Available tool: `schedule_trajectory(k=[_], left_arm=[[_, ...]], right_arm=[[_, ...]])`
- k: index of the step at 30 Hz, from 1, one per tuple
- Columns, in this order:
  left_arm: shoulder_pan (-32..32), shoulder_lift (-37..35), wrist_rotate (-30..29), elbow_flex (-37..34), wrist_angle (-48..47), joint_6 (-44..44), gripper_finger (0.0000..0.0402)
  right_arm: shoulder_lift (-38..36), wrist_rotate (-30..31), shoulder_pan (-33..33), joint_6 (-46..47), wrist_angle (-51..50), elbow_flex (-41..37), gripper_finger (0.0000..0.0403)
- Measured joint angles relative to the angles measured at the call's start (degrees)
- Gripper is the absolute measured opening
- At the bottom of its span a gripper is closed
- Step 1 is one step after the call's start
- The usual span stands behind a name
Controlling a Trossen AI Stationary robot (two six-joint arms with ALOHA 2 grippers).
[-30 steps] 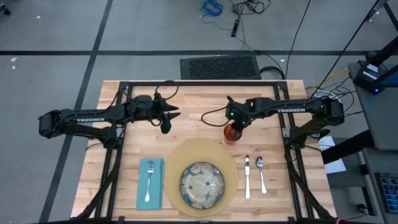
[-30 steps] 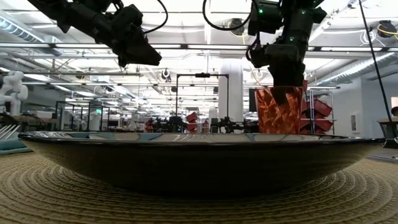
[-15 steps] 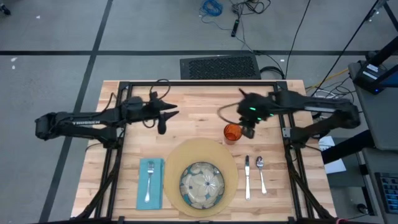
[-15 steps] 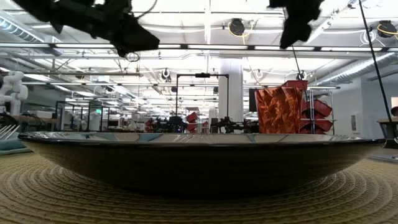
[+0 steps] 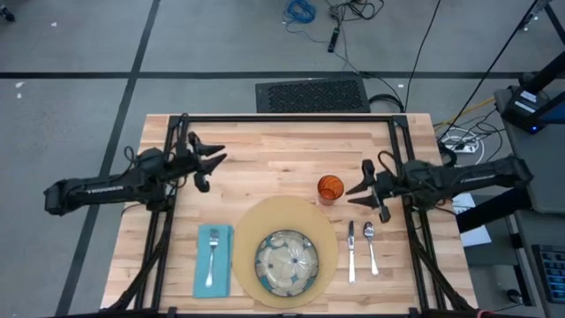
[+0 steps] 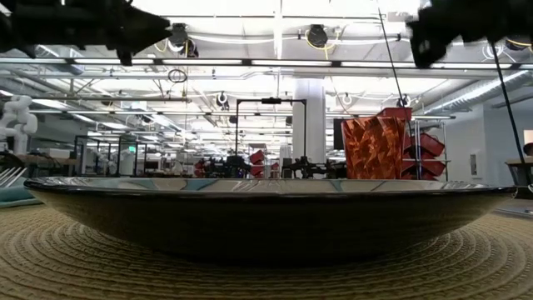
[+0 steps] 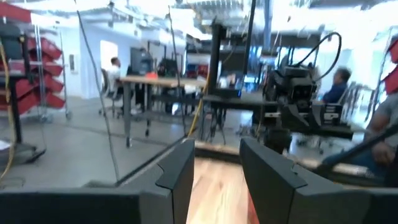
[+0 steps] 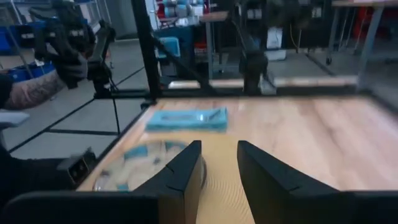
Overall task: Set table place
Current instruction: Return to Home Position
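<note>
The place setting sits at the front of the wooden worktop (image 5: 282,146). The round tan mat (image 5: 275,214) is in the middle, with the blue-green patterned dish (image 5: 287,262) lying on it, nearer the mat's front edge than its back. Just beside the mat on the left is the teal napkin (image 5: 202,265), and the fork (image 5: 213,256) lies along it. On the right of the mat, the knife (image 5: 350,252) and spoon (image 5: 371,247) lie side by side on bare wood, knife nearer the mat. They are close but not touching. The small orange cup (image 5: 329,188) stands upright at the mat's back right rim. From here I can't tell whether it rests on the mat's edge or just off it.

Both arms are up and off to the sides. The right gripper (image 5: 365,201) hovers near the worktop's right edge, just right of the cup and behind the knife and spoon. Its fingers are spread with nothing between them. The left gripper (image 5: 213,168) hangs over the back left part of the worktop, well apart from the napkin, fingers also parted and holding nothing.

From table height, the dish (image 6: 266,217) fills the foreground on the woven mat (image 6: 83,267), with the cup (image 6: 373,148) rising behind its rim.
</note>
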Motion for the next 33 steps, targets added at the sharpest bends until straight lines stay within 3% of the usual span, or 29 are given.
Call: schedule_trajectory(k=[5, 9, 13, 18, 24, 33], left_arm=[[0.94, -6.37, -0.11, -0.02, -11.81, 0.06, 0.0118], [0.99, -10.0, -0.15, -1.3, -13.15, -0.11, 0.0118], [0.99, -14.34, -0.86, -6.38, -11.32, -1.0, 0.0118], [0.99, -19.34, -3.61, -13.04, -8.03, -2.85, 0.0118], [0.99, -23.78, -3.89, -13.16, -12.47, -3.21, 0.0118], [0.99, -26.93, -3.89, -13.16, -16.54, -3.06, 0.0118]], right_arm=[[-1.4, -0.03, -0.07, 5.16, 10.16, -11.87, 0.0093], [-1.53, -0.43, -0.32, 7.55, 14.67, -15.65, 0.0093], [-1.55, -5.03, -0.27, 8.74, 17.25, -16.64, 0.0093], [-1.41, -5.07, -0.17, 7.23, 15.84, -16.67, 0.0093], [-1.46, -5.95, 0.01, 6.72, 15.57, -18.1, 0.0093], [-7.32, 2.17, 1.34, 4.25, 16.66, -19.03, 0.0093]])
